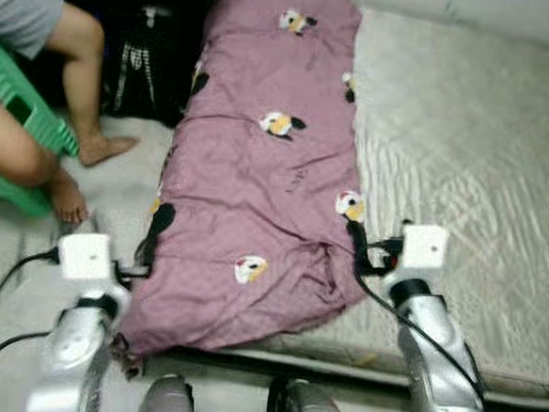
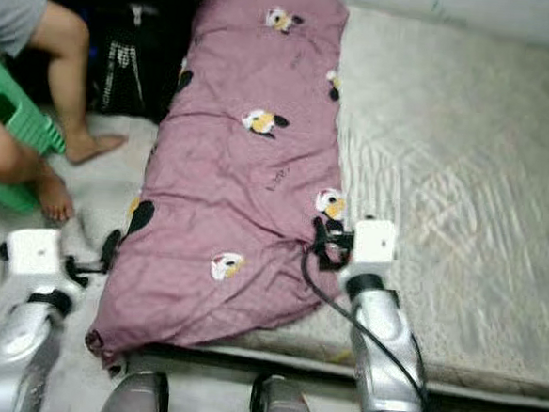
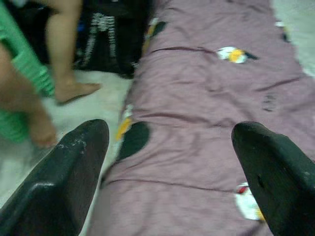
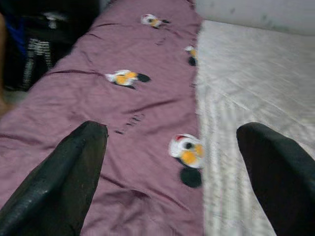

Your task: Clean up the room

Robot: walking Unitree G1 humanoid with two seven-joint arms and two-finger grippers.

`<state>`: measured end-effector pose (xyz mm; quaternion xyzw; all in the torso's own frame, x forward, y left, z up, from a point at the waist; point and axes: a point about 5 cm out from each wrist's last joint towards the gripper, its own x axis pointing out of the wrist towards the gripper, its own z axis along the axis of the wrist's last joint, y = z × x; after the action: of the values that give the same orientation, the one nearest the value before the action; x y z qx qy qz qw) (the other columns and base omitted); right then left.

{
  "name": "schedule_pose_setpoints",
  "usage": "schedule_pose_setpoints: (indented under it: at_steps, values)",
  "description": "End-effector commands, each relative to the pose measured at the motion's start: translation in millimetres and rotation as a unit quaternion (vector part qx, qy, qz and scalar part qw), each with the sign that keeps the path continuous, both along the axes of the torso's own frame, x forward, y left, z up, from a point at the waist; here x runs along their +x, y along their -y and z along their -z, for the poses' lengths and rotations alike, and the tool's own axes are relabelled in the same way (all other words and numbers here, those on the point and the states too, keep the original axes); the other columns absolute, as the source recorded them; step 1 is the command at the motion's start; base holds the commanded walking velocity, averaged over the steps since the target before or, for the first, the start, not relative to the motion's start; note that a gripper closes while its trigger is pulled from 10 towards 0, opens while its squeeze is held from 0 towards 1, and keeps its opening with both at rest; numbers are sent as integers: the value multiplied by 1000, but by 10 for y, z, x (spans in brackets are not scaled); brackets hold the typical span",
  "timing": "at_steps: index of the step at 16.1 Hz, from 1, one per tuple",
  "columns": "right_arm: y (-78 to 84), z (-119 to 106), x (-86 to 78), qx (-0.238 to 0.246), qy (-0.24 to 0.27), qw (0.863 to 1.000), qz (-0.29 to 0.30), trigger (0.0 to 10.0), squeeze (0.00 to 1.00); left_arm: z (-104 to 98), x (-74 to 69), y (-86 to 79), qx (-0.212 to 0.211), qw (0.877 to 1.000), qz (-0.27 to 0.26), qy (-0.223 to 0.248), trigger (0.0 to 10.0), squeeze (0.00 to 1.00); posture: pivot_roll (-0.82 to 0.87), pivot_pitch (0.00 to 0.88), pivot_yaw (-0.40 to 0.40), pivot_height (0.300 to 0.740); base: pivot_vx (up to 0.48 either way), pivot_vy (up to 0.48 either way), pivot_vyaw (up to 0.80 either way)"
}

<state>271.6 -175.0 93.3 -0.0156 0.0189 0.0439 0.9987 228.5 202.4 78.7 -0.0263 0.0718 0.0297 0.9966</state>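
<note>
A mauve quilt (image 1: 258, 167) printed with small cartoon birds lies folded in a long strip along the left side of a mattress (image 1: 467, 153) with a pale grey sheet. Its near end hangs over the mattress's front edge. My left gripper (image 1: 137, 262) is at the quilt's near left edge, open, with the fabric ahead of its fingers (image 3: 74, 167). My right gripper (image 1: 365, 252) is at the quilt's near right edge beside a bird print (image 4: 186, 149), also open and holding nothing.
A person sits on a green stool (image 1: 36, 119) at the left, bare feet (image 1: 104, 147) on the pale floor near the quilt. A black bag (image 1: 143, 60) stands behind them against the bed. My own legs (image 1: 167, 401) are at the front edge.
</note>
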Motion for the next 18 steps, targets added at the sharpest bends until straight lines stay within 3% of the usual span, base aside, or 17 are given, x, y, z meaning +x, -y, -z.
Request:
schedule_pose_setpoints:
  at_steps: [1, 4, 9, 12, 18]
  values:
    - [50, 17, -28, -2, -5, 1000, 11, 10000, 0, -5, -13, -11, 0, 1000, -3, 0, 10000, 0, -10, 179, -69, 740, 0, 0, 0]
    - [52, 22, -20, -2, -6, 1000, 11, 10000, 0, 0, -8, -9, 1, 1000, -3, -2, 10000, 0, -5, 177, -68, 740, 0, 0, 0]
    - [45, 29, -15, 0, -7, 1000, 12, 10000, 0, 28, -11, -17, -1, 1000, -6, -8, 10000, 0, -4, 171, -69, 740, 0, 0, -706]
    - [27, 24, -4, 1, -6, 1000, 8, 10000, 0, 20, 2, -21, 3, 1000, -7, -5, 10000, 0, 0, 168, -69, 740, 0, 0, 0]
    - [17, 21, 4, 4, -3, 1000, 7, 10000, 0, 16, 10, -30, 8, 1000, -8, -5, 10000, 0, 2, 169, -67, 678, 0, 0, 0]
